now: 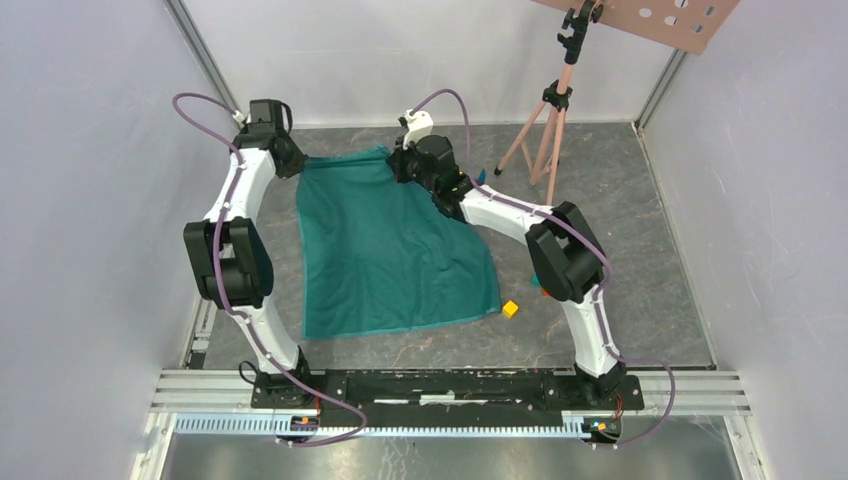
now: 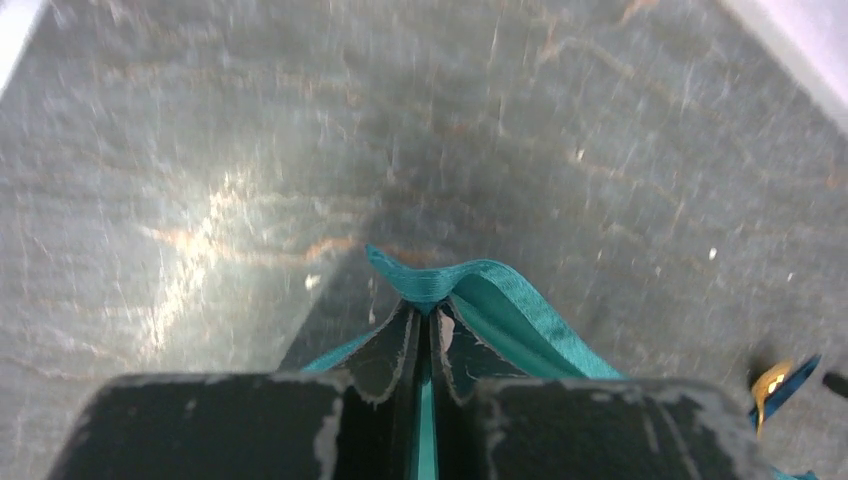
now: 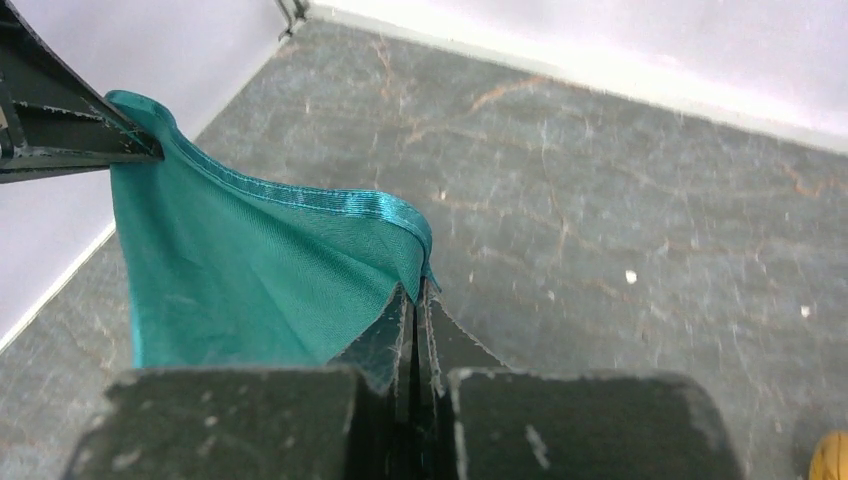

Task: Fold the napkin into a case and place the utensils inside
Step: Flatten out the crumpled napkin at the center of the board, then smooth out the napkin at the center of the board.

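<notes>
Nearest the top cam sat the alu rail (image 1: 450, 385) w/ both arm bases bolted on. Just beyond it, a yellow cube (image 1: 510, 309) lay on the grey table (image 1: 640, 230), beside the near-right corner of the napkin (image 1: 390, 250). The napkin was spread open at table centre, unfolded, its near part lying flat and its far edge raised. At the far-left corner the left gripper (image 1: 290, 160) was pinched tight on the hem; its wrist view showed the teal edge squeezed betw. the fingers. At the far-right corner the right gripper (image 1: 408, 168) was likewise clamped on the hem, w/ the cloth edge running betw. the two. The utensils were outside the cloth: gold spoon (image 2: 770, 385) and blue stick (image 2: 800, 372) lay together on the table, at the right edge of the left wrist view, partly cut off. Farthest back, a tripod (image 1: 548, 120) stood near the rear wall.
</notes>
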Available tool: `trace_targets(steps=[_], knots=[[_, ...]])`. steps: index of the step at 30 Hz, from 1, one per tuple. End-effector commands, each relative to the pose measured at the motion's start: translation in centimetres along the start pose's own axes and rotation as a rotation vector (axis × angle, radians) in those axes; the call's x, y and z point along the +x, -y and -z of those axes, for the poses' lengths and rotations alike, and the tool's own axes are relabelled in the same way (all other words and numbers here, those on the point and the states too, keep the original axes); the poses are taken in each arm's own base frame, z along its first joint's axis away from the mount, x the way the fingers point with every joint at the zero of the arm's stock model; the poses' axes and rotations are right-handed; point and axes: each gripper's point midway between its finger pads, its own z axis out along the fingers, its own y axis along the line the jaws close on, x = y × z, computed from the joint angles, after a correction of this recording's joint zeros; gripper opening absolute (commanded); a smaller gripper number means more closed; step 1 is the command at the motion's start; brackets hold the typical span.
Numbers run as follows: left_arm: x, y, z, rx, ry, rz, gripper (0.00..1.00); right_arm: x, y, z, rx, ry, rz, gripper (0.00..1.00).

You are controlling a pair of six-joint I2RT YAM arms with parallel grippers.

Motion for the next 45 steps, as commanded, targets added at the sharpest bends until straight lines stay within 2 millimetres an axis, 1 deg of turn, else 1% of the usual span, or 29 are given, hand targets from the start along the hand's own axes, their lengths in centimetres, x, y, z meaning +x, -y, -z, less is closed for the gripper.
trace_targets(steps=[1,2,3,4,5,6,7,9,10,11,12,13,14,15,17,18,20,22,24,26,28,30,33,37,39,42,43,44,45], knots=[[-4.7,-3.0,-0.9,-0.125,0.031,-0.056,0.11,-5.5,3.8,-2.9,0.107,0.150,0.037,0.01],[-5.2,-3.1,-0.9,-0.142,0.026,-0.069,0.15,-5.5,3.7,-3.8,0.097,0.146,0.046,0.09],[-5.7,-3.3,-0.6,-0.157,0.027,-0.082,0.20,-6.3,3.1,-4.4,0.073,0.150,0.052,0.22],[-5.7,-3.7,-0.3,-0.177,0.019,-0.088,0.33,-6.5,2.7,-4.9,0.058,0.141,0.064,0.37],[-5.9,-3.9,0.2,-0.186,0.017,-0.088,0.39,-7.2,2.5,-4.9,0.055,0.135,0.072,0.49],[-5.9,-3.9,0.7,-0.181,0.017,-0.086,0.41,-7.8,2.3,-4.6,0.055,0.131,0.078,0.55],[-5.7,-3.8,1.5,-0.169,0.022,-0.082,0.48,-8.0,2.5,-4.0,0.069,0.118,0.074,0.66],[-4.9,-3.6,2.8,-0.126,0.028,-0.058,0.63,-8.1,2.8,-1.9,0.096,0.085,0.062,0.78],[-4.1,-3.5,3.5,-0.102,0.016,-0.046,0.66,-7.6,2.8,-0.9,0.099,0.058,0.063,0.83],[-2.8,-3.5,3.9,-0.079,-0.008,-0.028,0.67,-7.1,2.9,0.3,0.096,0.029,0.069,0.85],[-1.9,-2.7,4.6,-0.020,-0.015,-0.011,0.68,-6.9,2.8,1.4,0.092,0.009,0.066,0.86],[-0.5,-1.8,5.2,0.054,-0.032,0.009,0.71,-5.5,2.8,2.4,0.087,-0.037,0.059,0.87],[2.0,-1.0,5.4,0.128,-0.083,0.021,0.81,-4.2,2.8,3.4,0.078,-0.082,0.051,0.87],[3.5,0.1,6.1,0.213,-0.106,0.030,0.92,-3.4,2.2,4.4,0.044,-0.112,0.044,0.86],[7.9,1.5,6.8,0.320,-0.179,0.041,0.96,0.2,1.2,6.4,-0.024,-0.203,0.017,0.86],[9.5,2.1,7.1,0.358,-0.199,0.039,0.98,1.5,0.7,7.3,-0.057,-0.237,0.004,0.85],[12.4,2.9,7.4,0.400,-0.234,0.029,0.99,5.2,0.3,9.2,-0.092,-0.311,-0.001,0.83],[15.8,4.3,7.9,0.447,-0.279,-0.010,0.99,8.1,0.2,11.0,-0.111,-0.372,0.010,0.82],[19.2,5.2,7.9,0.473,-0.332,-0.036,0.98,10.1,0.2,12.6,-0.145,-0.398,0.015,0.81],[21.8,5.2,7.5,0.456,-0.374,-0.051,0.98,11.4,0.6,13.7,-0.138,-0.414,0.015,0.82],[23.5,4.4,6.8,0.417,-0.403,-0.035,0.97,12.6,0.8,14.3,-0.137,-0.440,0.014,0.81],[24.6,2.9,6.4,0.360,-0.414,-0.005,0.97,13.5,0.8,14.8,-0.138,-0.454,0.002,0.81],[25.3,-1.0,6.2,0.203,-0.393,0.013,0.97,14.7,0.6,15.5,-0.135,-0.468,-0.020,0.81],[25.8,-6.0,6.2,0.052,-0.417,0.092,0.99,17.2,-0.7,17.1,-0.133,-0.491,-0.030,0.80],[25.9,-8.6,6.5,-0.023,-0.425,0.147,0.99,18.7,-2.1,18.0,-0.145,-0.507,-0.044,0.80],[24.9,-12.9,7.5,-0.202,-0.377,0.226,1.00,19.7,-5.4,18.9,-0.205,-0.516,-0.070,0.80],[24.6,-14.0,8.0,-0.251,-0.357,0.240,1.00,19.8,-6.9,19.1,-0.238,-0.518,-0.077,0.80],[24.2,-14.5,8.4,-0.272,-0.338,0.247,1.00,19.7,-8.4,19.3,-0.283,-0.518,-0.079,0.80],[23.8,-14.6,8.7,-0.264,-0.318,0.241,1.00,19.4,-9.9,19.4,-0.326,-0.515,-0.070,0.80]])
